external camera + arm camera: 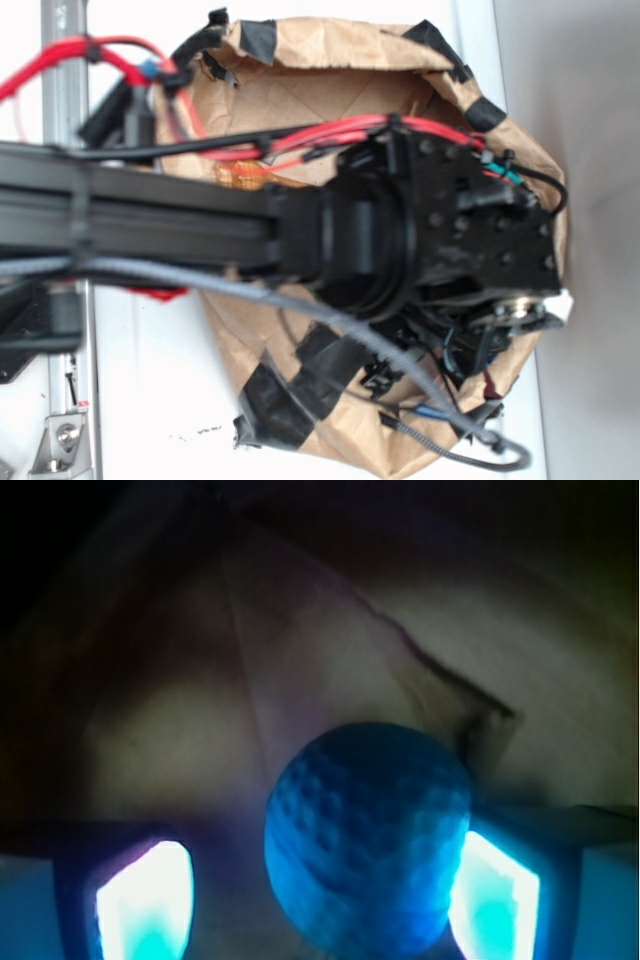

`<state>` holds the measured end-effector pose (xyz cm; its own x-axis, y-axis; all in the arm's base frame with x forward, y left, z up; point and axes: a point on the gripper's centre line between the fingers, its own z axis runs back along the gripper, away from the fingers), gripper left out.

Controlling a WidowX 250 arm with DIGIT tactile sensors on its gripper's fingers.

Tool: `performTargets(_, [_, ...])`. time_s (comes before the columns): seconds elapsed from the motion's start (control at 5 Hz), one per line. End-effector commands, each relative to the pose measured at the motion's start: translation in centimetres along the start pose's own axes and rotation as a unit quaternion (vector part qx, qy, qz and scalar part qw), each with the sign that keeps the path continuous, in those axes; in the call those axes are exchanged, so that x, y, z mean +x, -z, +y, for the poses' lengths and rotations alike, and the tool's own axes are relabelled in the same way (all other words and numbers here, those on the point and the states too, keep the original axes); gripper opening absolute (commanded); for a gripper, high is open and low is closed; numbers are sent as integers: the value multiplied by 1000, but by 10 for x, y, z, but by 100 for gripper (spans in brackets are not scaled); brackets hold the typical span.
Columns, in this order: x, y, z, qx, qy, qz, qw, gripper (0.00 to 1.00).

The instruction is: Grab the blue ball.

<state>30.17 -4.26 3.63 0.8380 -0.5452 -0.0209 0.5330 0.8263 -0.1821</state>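
Note:
In the wrist view the blue ball (368,832), teal-blue with a dimpled grid texture, lies on the brown paper floor of a bag. My gripper (318,905) is open around it. The right pad (495,900) is against or very near the ball's side. The left pad (145,900) stands apart from it with a clear gap. In the exterior view my black arm and wrist (440,235) reach down into the paper bag (250,100). The fingers and the ball are hidden there.
The brown paper bag has black tape on its rim (262,38) and stands on a white surface. Its creased walls (420,650) close in round the ball. Red and grey cables (300,135) run along the arm. A metal rail (65,60) stands at left.

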Motion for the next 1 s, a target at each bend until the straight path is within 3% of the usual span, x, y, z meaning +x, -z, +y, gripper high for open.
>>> performTargets(0.0, [20, -3, -10, 49, 1, 0, 999, 0])
performTargets(0.2, [18, -3, -12, 82, -5, 5, 997, 0])
performTargets(0.6, [6, -16, -10, 94, -29, -9, 995, 0])
performTargets(0.8, [-24, -68, -2, 56, -137, -20, 989, 0])
